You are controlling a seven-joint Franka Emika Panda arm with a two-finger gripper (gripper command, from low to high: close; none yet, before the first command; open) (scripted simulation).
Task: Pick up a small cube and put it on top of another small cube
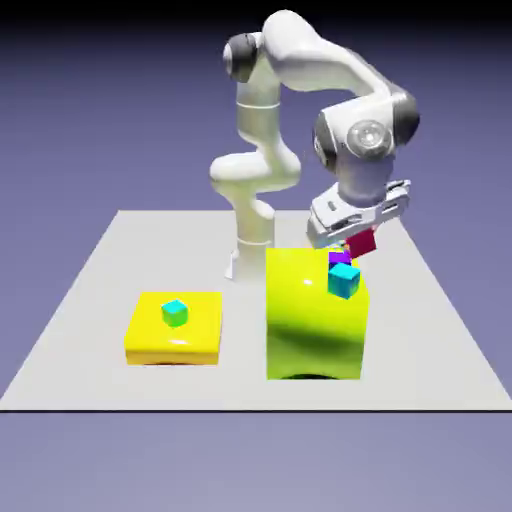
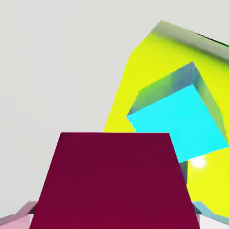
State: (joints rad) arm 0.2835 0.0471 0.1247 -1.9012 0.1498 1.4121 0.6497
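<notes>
Gripper (image 1: 347,244) fingers clasp the magenta cube (image 1: 361,243) above the tall yellow-green block's (image 1: 315,325) far right corner. Only the exterior view shows the purple cube (image 1: 339,260), behind the cyan cube (image 1: 344,281), and the low yellow block (image 1: 174,330) bearing a turquoise cube (image 1: 175,313).

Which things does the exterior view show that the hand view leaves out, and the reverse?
Only the exterior view: the flat yellow block, the green-cyan cube on it, the purple cube and the arm.

Only the hand view: no additional object, just a close look at both fingertips beside the held cube.

Both: the magenta cube in the gripper, the blue-cyan cube, the large yellow-green block and the tabletop.
</notes>
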